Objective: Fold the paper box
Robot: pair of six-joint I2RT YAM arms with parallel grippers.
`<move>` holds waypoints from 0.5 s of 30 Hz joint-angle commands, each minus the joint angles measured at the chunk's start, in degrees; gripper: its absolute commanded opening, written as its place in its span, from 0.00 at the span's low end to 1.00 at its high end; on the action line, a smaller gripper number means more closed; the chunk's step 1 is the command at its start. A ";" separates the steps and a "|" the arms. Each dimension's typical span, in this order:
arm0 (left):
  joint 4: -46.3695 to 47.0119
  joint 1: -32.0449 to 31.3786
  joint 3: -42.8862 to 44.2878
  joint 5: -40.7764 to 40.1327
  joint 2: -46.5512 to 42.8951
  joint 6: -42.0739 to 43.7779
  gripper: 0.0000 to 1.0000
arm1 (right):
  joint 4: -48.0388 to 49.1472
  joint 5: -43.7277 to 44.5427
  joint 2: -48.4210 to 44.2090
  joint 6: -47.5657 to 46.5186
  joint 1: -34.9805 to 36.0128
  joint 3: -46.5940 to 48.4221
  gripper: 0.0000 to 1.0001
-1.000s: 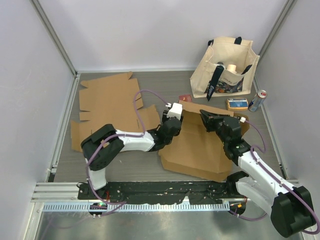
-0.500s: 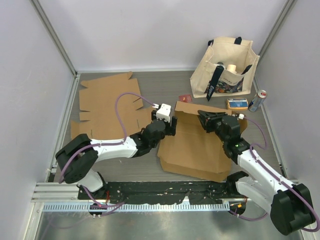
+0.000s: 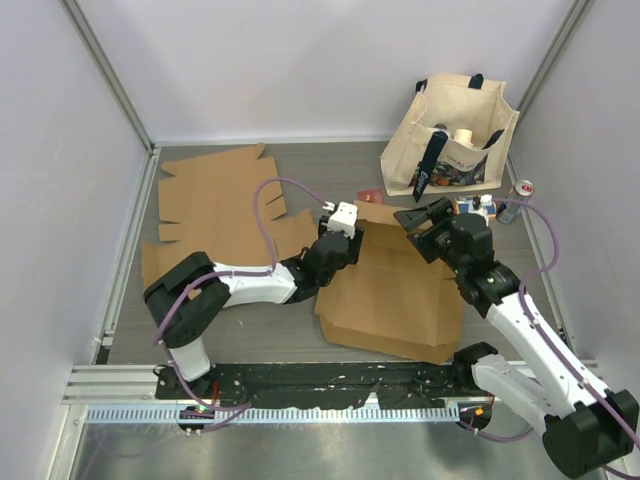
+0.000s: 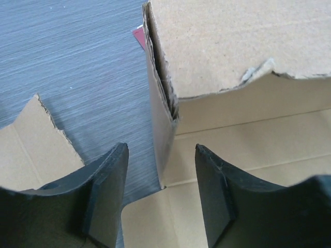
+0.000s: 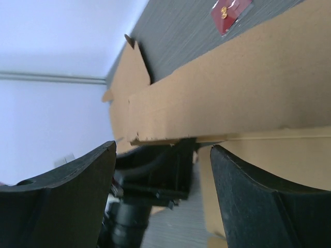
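Note:
The paper box [image 3: 395, 295] is a brown cardboard blank lying at mid-table, with its back flap [image 5: 232, 93] and left side wall [image 4: 161, 129] standing up. My left gripper [image 3: 350, 243] is at the box's back-left corner. In the left wrist view it [image 4: 160, 149] is open, and the side wall's edge stands in the gap just ahead of the fingertips without touching either one. My right gripper [image 3: 412, 221] hovers at the back flap's top edge. In the right wrist view it [image 5: 163, 149] is open and empty, with the flap's torn edge beyond it.
A second flat cardboard blank [image 3: 215, 200] lies at the left. A cream tote bag [image 3: 455, 135] stands at the back right, with a can [image 3: 517, 200] and a small orange box [image 3: 470, 207] beside it. A red card [image 3: 372, 196] lies behind the box.
My right gripper has opened, let go of the back flap and risen a little. My left gripper swung left, then came back to the box's back-left corner.

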 commanded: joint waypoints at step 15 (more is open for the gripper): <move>0.52 0.20 1.64 -16.93 0.32 6.48 0.08 | -41.71 19.66 3.82 -40.60 0.40 28.02 0.78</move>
